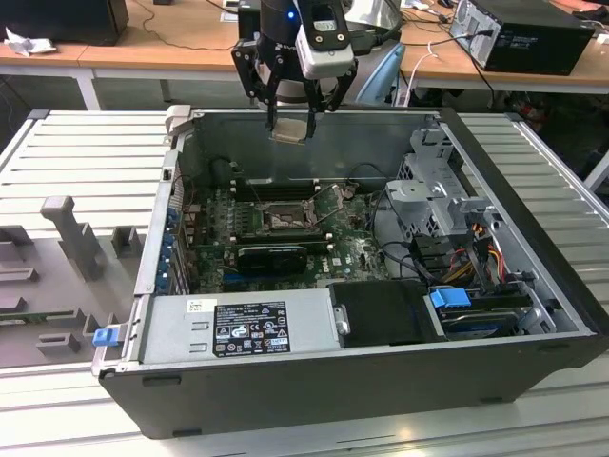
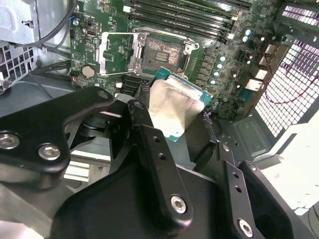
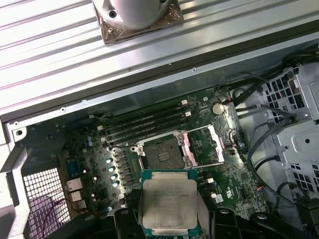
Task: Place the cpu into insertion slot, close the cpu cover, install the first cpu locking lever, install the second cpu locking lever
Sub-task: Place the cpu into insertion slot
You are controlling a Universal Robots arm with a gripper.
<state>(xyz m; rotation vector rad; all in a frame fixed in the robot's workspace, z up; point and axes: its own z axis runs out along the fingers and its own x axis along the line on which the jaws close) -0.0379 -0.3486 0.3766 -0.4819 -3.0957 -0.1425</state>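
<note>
The cpu is off the board and up in the air. Its pale metal face shows in both wrist views, and the gripper is clamped on it, one finger against each of two opposite edges. In the exterior view it hangs in front of the rear wall of the open computer case, higher than the motherboard and well apart from it.

Below it lies the insertion slot, a dark square inside a silver rim with nothing seated in it. The cpu cover is swung open and lies flat on the board just beside the socket, on the side away from the perforated case panel, so the socket mouth is exposed. The long black memory slots run along the socket's far side.

The first step looks to be the one in hand — the chip is gripped but not yet placed, and the cover is not yet closed. In my judgement, placing it calls for bringing the chip squarely over the socket, edges parallel to the rim and face level, then lowering it gently — a tilted or offset landing could damage the contacts. I cannot tell the chip's correct orientation from here.
</note>
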